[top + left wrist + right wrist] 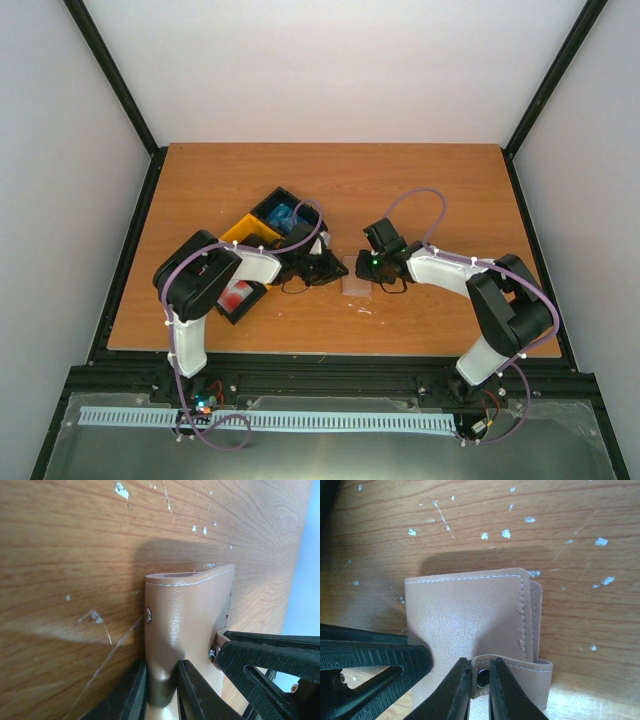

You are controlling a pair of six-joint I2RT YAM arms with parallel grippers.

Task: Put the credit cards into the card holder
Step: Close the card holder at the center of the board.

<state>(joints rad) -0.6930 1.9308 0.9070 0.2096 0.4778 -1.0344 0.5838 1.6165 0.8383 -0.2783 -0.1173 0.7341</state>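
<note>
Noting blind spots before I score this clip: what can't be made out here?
1. Inside of the pinkish-tan leather-like folding card holder: folded in both wrist views, pinched by the left claw and right claw.
2. Red-and-white plastic card in the black bin, top view: partly under the left arm.
3. Blue cards in the back black bin, top view: too small to count.

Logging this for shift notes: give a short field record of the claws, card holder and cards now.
card holder: folded, between the two claws
left claw: shut on card holder's edge
right claw: shut on its snap strap
blue cards: in back black bin
red-and-white card: in black bin
</note>
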